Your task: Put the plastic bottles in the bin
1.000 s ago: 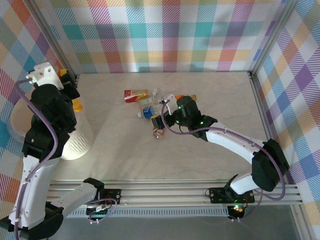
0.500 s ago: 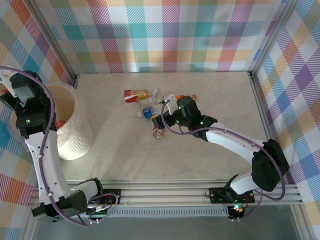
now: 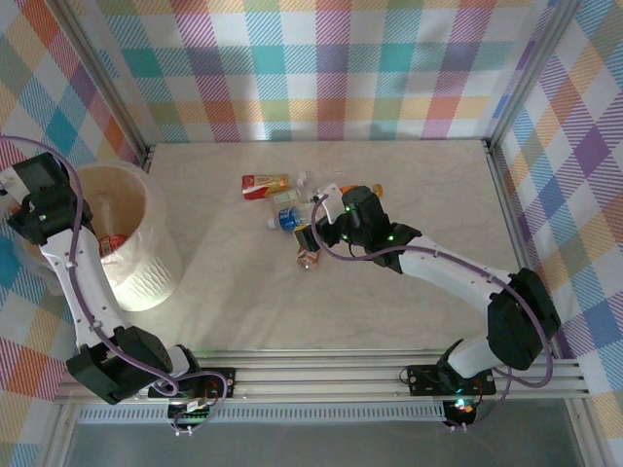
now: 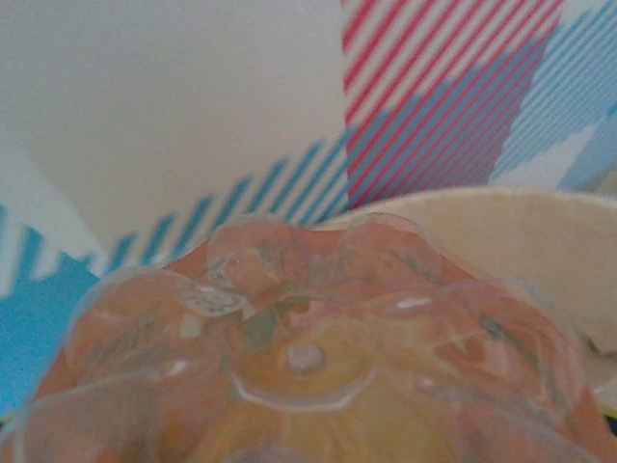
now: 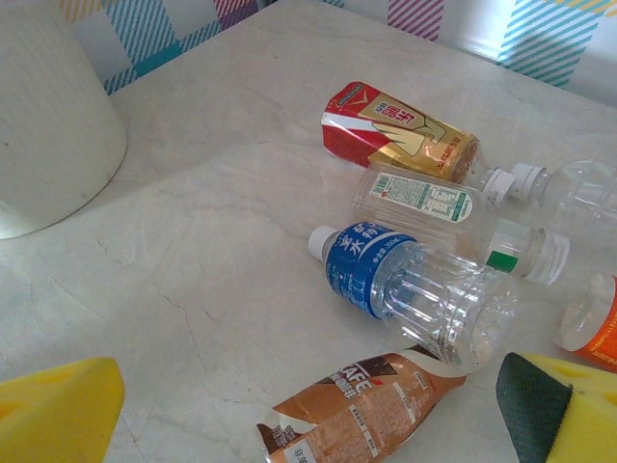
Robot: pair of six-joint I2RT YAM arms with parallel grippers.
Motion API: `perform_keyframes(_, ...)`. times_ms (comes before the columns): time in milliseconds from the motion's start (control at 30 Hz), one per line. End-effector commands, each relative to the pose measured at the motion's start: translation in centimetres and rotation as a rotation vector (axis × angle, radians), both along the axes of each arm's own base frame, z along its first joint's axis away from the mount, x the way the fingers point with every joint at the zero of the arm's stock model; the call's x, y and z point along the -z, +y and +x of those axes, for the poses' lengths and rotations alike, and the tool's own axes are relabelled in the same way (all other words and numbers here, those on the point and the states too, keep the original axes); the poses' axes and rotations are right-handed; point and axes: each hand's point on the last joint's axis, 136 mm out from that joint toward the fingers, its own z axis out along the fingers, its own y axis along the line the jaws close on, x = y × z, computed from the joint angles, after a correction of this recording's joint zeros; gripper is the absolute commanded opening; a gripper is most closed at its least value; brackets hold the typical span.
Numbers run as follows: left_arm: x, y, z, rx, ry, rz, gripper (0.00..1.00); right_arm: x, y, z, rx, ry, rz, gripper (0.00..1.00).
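bottles [image 3: 282, 219] lie in a loose cluster near the middle of the table [image 3: 409, 175], well apart from the bin [image 3: 146, 277], which stands at the table's left edge. seen from the right wrist, the cluster is a red and gold bottle [image 5: 400, 125] farthest off, a clear bottle with a green-printed label [image 5: 424, 203] just beside it, a blue-labelled bottle [image 5: 415, 285] nearer, and a brown bottle [image 5: 357, 410] nearest, all on their sides. an orange bottle [image 5: 593, 328] pokes in at the right edge. the right end effector [image 3: 316, 214] hovers over this cluster with its yellow pads [image 5: 58, 415] spread wide and nothing gripped; the brown bottle lies below the gap. the left end effector [image 3: 34, 195] hangs at the bin's far-left rim. its wrist camera looks straight at the base of a clear bottle with orange-red contents [image 4: 308, 367], very close, with the bin's cream rim behind on the right. the fingers are hidden, so i cannot tell whether they grip that bottle. a red thing [image 3: 112, 241], perhaps a bottle label, lies inside the bin.
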Motion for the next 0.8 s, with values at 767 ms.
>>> perform_keyframes(767,-4.8,-6.1,1.6,0.222,-0.321,-0.202,1.0,-0.7,-0.3,1.7,0.093,-0.012,0.024,1.0)
